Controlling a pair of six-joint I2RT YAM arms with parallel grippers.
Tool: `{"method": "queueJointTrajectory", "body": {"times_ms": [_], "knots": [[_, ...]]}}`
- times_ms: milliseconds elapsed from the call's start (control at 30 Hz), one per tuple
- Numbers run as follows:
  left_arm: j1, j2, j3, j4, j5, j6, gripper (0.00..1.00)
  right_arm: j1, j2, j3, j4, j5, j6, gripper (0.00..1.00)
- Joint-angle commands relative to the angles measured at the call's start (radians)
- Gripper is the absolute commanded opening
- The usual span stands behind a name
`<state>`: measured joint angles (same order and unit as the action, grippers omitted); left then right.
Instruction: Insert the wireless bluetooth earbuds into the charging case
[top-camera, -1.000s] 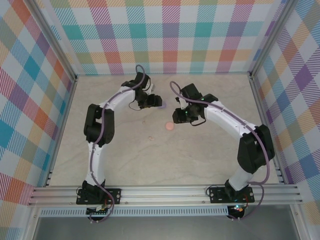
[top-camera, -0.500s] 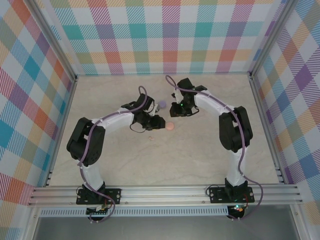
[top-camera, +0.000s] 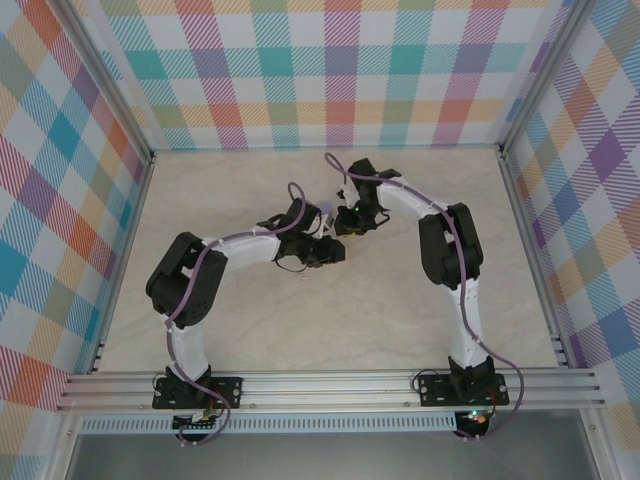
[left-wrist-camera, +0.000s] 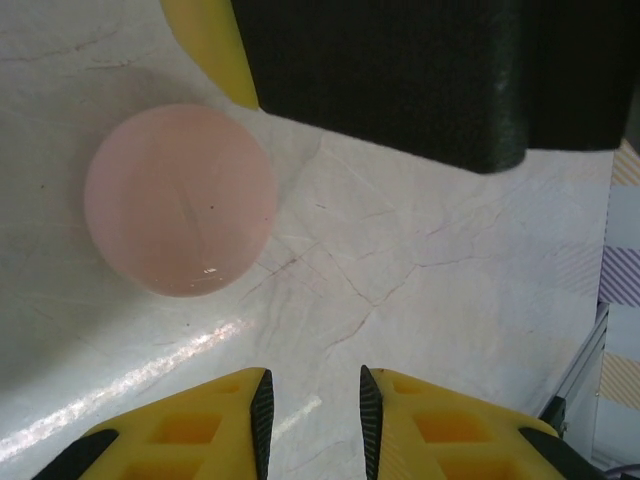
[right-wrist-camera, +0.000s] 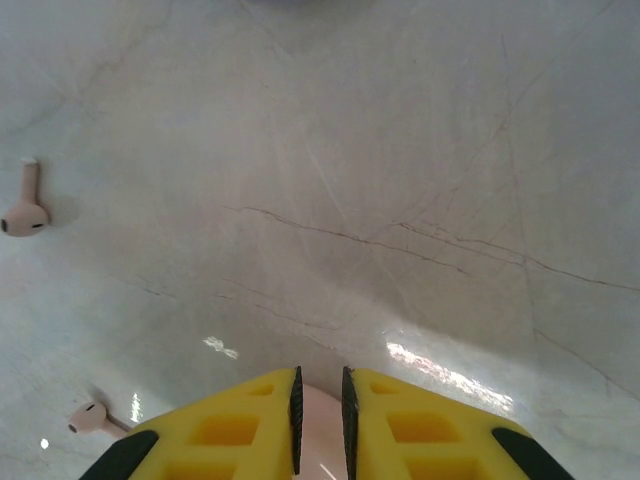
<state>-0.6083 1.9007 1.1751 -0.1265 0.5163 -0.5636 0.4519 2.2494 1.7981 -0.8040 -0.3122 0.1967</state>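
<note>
Now that both arms have converged over the pink case (left-wrist-camera: 180, 200), left hand (left-wrist-camera: 313, 385) parted, right hand (right-wrist-camera: 320, 378) nearly clenched, earbuds (right-wrist-camera: 24, 212) lie ungrasped.

Tight at the middle of the desk (top-camera: 300, 330), with left end effector (top-camera: 337, 250) and right end effector (top-camera: 346, 224) close together and a pink disc (left-wrist-camera: 180, 200) just beside both. Leaves wide bare marble toward the bases and plaid walls (top-camera: 60, 200). Two pink earbuds (right-wrist-camera: 24, 212) loose nearby, well apart.
</note>
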Motion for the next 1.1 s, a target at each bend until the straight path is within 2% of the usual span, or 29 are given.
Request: {"method": "queueJointTrajectory", "body": {"times_ms": [0, 367, 1067], "knots": [[-0.007, 0.023, 0.015, 0.024, 0.02, -0.03, 0.31, -0.003, 0.025, 0.026, -0.035, -0.025, -0.013, 0.2], [-0.009, 0.074, 0.018, 0.047, -0.001, -0.048, 0.31, -0.003, 0.028, -0.001, -0.042, -0.038, -0.013, 0.21], [-0.008, 0.079, 0.017, 0.026, -0.114, -0.038, 0.27, -0.004, -0.091, -0.181, -0.029, 0.058, -0.005, 0.23]]}}
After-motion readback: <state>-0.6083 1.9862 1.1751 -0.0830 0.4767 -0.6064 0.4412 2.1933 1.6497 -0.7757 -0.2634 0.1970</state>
